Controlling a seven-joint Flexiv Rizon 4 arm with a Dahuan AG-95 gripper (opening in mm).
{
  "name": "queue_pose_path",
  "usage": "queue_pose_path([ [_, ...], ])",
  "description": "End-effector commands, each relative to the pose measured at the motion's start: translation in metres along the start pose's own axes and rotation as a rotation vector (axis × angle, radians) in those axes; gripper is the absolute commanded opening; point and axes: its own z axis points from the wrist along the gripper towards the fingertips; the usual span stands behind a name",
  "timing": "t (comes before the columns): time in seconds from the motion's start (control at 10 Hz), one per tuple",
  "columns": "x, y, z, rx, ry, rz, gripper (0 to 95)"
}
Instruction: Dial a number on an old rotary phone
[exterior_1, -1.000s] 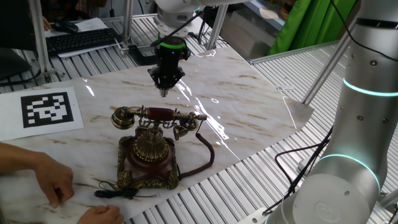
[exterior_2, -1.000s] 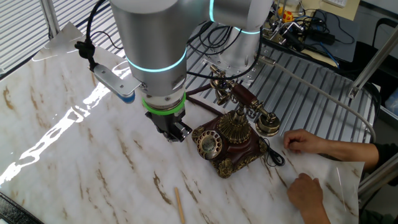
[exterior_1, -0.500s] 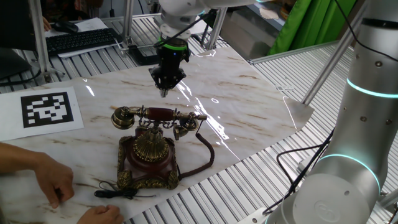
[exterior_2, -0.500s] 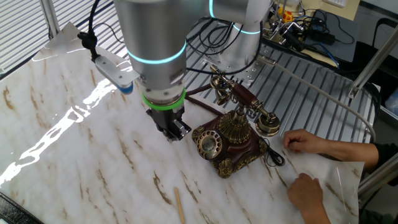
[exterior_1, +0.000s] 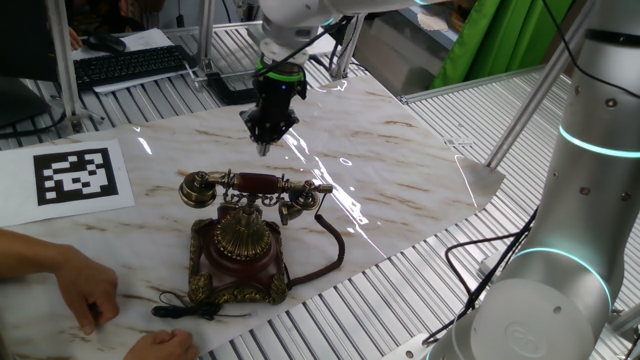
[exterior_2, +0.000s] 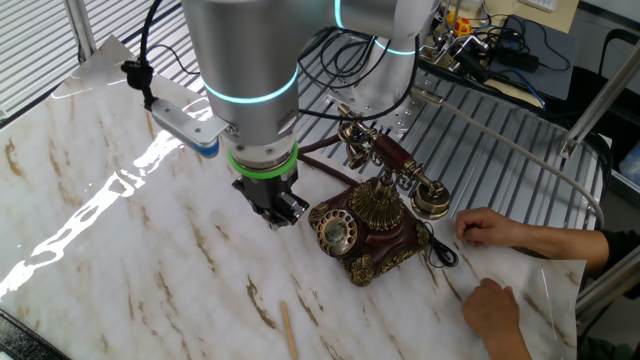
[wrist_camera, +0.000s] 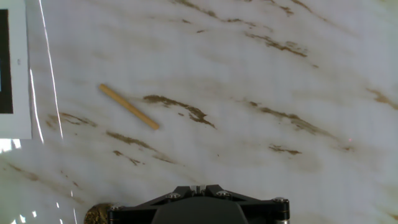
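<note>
From my station, one fixed view looks down across the marble-patterned table (exterior_1: 400, 150) from the handset side of the old rotary phone (exterior_1: 240, 240), which sits lower centre. The other fixed view faces the phone's (exterior_2: 365, 225) dial side from close behind the arm. Both share phone, gripper (exterior_1: 264, 148) and tabletop (exterior_2: 90, 240). The hand view stares straight down at the table (wrist_camera: 261, 74), a wooden stick (wrist_camera: 129, 107) at upper left.

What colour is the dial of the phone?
Brass gold. The dial on the phone shows best in the other fixed view.
</note>
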Motion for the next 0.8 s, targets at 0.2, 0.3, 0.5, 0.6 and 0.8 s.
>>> queue_pose_path([
  [0.2, 0.0008, -0.0004, -0.0001, -0.002, -0.006, -0.011, 0.0],
  [0.3, 0.0008, -0.0004, -0.0001, -0.002, -0.009, -0.016, 0.0],
  [0.5, 0.0008, -0.0004, -0.0001, 0.0, -0.01, -0.017, 0.0],
  [0.6, 0.0008, -0.0004, -0.0001, 0.0, -0.009, -0.015, 0.0],
  [0.8, -0.0004, 0.0028, 0.0037, 0.005, -0.009, -0.011, 0.0],
])
